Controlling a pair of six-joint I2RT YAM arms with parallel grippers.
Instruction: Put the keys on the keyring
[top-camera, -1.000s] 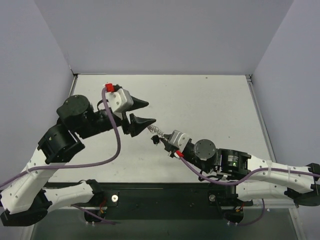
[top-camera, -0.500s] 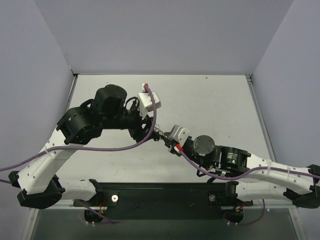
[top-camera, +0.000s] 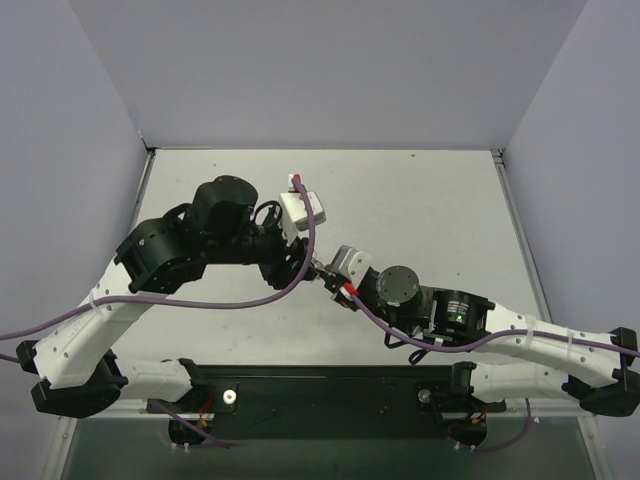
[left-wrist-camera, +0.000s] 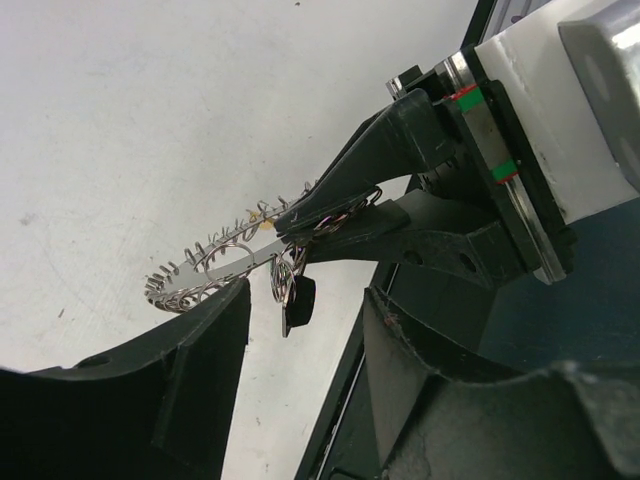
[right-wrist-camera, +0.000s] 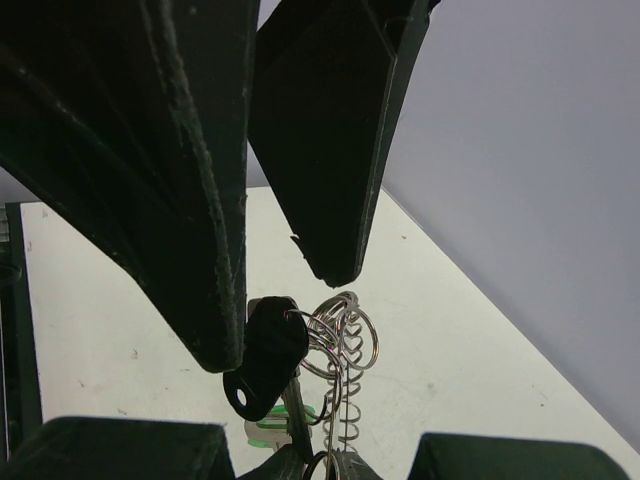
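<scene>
a pale grey surface (top-camera: 430, 210) closed in by lavender walls (top-camera: 320, 70); the work is held off it, in the air over its near middle. the keyring (left-wrist-camera: 205, 270), a coil-like wire band, is lifted there and juts sideways out of the right tool (left-wrist-camera: 300, 225). that tool is clenched on one end of it, so most of the band stands free and reachable. small split loops (right-wrist-camera: 350, 335) dangle from the pinched end, and a black key (left-wrist-camera: 297, 305) hangs on them below the band. the right wrist view shows a green key (right-wrist-camera: 272, 428) lower down, though i cannot tell whether it is threaded on.

the left tool (top-camera: 300, 265) is released, its fingers spread to either side of the hanging black key. one finger is just beside the key's head, and i cannot tell if they touch. judging by this, the right arm serves as a steady holder while the left comes in to take the dangling key or the band. the parts are thin and hang loose, so a closing grip could easily miss.
</scene>
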